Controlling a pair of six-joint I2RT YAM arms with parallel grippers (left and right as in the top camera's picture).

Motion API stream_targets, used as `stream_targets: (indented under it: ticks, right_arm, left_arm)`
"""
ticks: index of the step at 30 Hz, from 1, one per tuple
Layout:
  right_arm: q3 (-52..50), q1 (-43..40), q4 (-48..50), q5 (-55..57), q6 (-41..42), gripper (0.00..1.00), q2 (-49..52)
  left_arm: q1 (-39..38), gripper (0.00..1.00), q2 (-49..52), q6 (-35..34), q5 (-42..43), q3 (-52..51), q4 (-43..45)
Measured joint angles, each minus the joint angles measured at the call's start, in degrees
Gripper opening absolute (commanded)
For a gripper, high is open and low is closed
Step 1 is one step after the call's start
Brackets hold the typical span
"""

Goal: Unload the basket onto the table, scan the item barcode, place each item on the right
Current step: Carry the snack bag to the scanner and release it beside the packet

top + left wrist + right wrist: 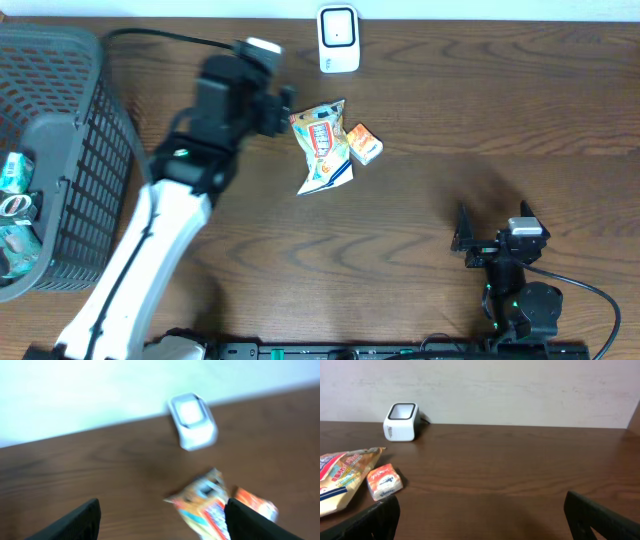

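Note:
The item, an orange and white snack bag (323,147), lies flat in the middle of the table, with a small orange box (364,143) touching its right side. A white barcode scanner (339,38) stands at the back edge. My left gripper (283,108) hovers just left of the bag, open, with nothing between its fingers. In the blurred left wrist view the bag (205,510) lies close to the right finger (252,522), and the scanner (192,420) is beyond it. My right gripper (493,228) rests open near the front right, far from the bag (342,477).
A dark mesh basket (95,150) holding several packets stands at the left edge. My left arm's cable (170,38) loops over the back of the table toward the basket. A pale wall (520,390) rises behind the table.

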Motion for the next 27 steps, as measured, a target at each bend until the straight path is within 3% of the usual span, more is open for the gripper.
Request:
stream_targets:
  ticks: [5, 7, 13, 21, 27]
  right_arm:
    - [0.0, 0.0, -0.02, 0.0, 0.0, 0.99, 0.0]
    - [0.0, 0.0, 0.0, 0.0, 0.0, 0.99, 0.0]
    - [0.0, 0.0, 0.0, 0.0, 0.0, 0.99, 0.0]
    - [0.0, 0.0, 0.0, 0.02, 0.0, 0.99, 0.0]
    - [0.0, 0.0, -0.02, 0.0, 0.0, 0.99, 0.0]
  left_arm:
    - [11.5, 0.78, -5.16, -2.12, -0.98, 0.02, -0.79]
    - [16.35, 0.84, -6.54, -2.1, -1.25, 0.02, -0.85]
    - [29.16, 0.89, -8.63, -2.16, -7.37, 0.02, -2.73]
    - [42.4, 0.89, -4.87, -2.1, -22.47, 0.04, -11.28]
    - [48.81, 0.89, 0.85, -2.14, -26.53, 0.22, -16.41]
